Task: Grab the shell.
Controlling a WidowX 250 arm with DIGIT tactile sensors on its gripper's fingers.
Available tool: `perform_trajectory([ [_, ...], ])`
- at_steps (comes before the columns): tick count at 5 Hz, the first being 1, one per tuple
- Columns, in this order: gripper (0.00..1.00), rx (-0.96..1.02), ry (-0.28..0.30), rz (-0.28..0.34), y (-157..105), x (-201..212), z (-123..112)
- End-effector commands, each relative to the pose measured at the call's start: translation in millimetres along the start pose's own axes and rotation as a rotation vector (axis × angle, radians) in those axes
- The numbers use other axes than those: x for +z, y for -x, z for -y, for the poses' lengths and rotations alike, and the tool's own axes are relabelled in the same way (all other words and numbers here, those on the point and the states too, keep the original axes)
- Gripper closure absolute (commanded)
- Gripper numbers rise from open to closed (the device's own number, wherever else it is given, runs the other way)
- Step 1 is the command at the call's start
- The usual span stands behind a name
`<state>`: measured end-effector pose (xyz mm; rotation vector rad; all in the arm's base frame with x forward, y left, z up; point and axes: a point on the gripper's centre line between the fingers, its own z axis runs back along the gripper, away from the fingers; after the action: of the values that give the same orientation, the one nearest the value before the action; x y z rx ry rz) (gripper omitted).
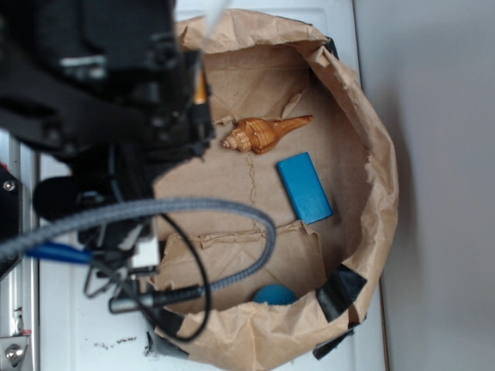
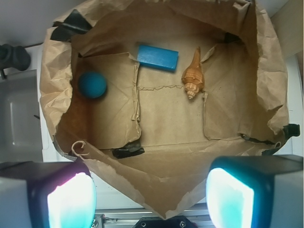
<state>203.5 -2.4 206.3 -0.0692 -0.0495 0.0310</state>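
A glossy brown-and-tan spiral shell [image 2: 193,76] lies on the floor of a crumpled brown paper tray [image 2: 161,190], ahead of the wide-spread, empty claw [image 2: 151,197] and slightly right of its centre. A flat blue rectangular block [image 2: 158,57] sits just beside the shell's left; a teal ball [image 2: 92,85] rests farther left.

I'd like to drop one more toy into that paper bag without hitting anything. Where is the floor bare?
The widest bare patch is the brown floor in the wrist view's lower middle, below the shell and blue block, right of the teal ball. The strip right of the shell is also free. Block and shell crowd the far side.
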Motion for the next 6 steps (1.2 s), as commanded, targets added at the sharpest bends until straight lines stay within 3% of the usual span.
perform_trajectory([
  [1,0.00,0.019,0.000,0.052,-5.5,12.7,-2.5],
  [2,0.00,-0.045,-0.085,0.114,-12.8,-25.5,-20.6],
  [4,0.00,-0.182,-0.077,0.039,-41.1,-94.0,-41.7],
  [5,0.00,-0.204,-0.055,0.040,-49.9,-106.5,-48.4],
  [6,0.00,-0.218,-0.069,0.025,-58.1,-122.4,-57.2],
])
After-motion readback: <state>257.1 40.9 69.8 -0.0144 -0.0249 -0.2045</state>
